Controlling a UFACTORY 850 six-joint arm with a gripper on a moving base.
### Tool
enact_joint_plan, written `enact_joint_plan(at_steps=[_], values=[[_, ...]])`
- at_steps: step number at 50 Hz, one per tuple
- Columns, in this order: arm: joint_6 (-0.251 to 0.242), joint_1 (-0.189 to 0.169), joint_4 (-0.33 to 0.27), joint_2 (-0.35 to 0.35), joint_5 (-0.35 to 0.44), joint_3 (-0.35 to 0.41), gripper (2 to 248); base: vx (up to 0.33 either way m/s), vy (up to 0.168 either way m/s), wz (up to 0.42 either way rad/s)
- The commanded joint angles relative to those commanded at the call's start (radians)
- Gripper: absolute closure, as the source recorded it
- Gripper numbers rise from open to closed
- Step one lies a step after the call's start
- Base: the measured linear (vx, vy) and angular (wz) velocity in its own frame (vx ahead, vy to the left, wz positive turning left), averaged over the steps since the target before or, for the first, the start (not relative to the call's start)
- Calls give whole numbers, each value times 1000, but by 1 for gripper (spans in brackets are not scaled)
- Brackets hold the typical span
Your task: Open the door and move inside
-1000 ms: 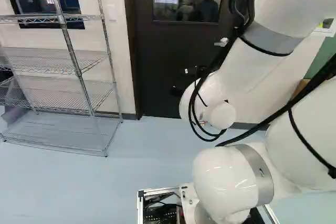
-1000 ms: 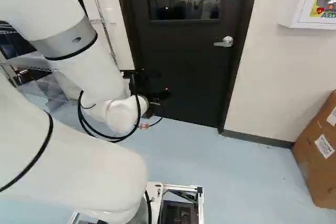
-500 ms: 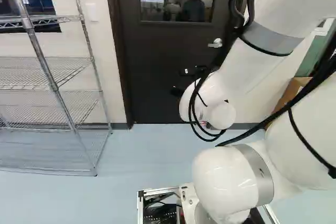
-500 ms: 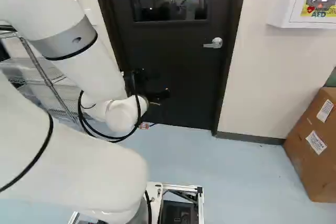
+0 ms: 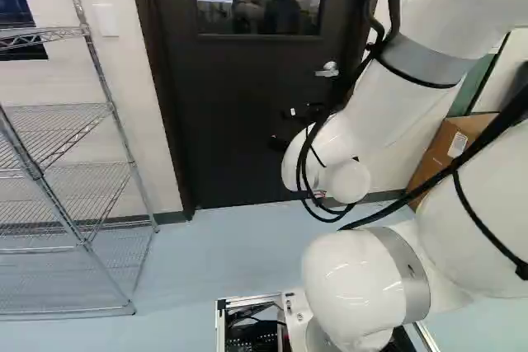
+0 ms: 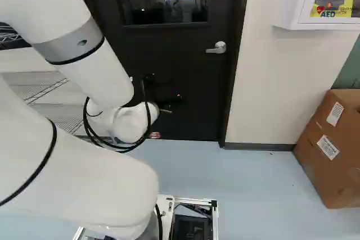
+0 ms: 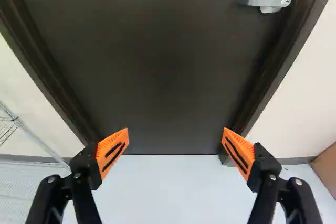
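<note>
my pincer (image 6: 163,95): pretty wide | door (image 7: 157,66) shut ahead, handle (image 6: 218,49) higher, off right beside frame (image 6: 234,54) | rack (image 5: 54,121) left, box (image 6: 323,167) right, floor (image 7: 163,187) between

Off-white walls (image 6: 270,82) meet a pale blue floor (image 6: 253,189) along a dark grey baseboard (image 6: 259,146). At the left of the left base view, a metal wire rack (image 5: 54,121) stands near the wall, with a dark window (image 5: 16,6) behind it and 1 light switch plate (image 5: 107,19) just beside it. At the right of the right base view, 1 white wall cabinet (image 6: 289,9) hangs above a brown cardboard box (image 6: 315,167) bearing 2 white labels. A green panel (image 6: 350,68) shows behind the box. The floor looks brightly lit.
</note>
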Motion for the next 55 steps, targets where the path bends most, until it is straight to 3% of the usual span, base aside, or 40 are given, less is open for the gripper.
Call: enact_joint_plan(at_steps=[55], values=[[0,0,0,0,0,0,3,118,-9,-227]])
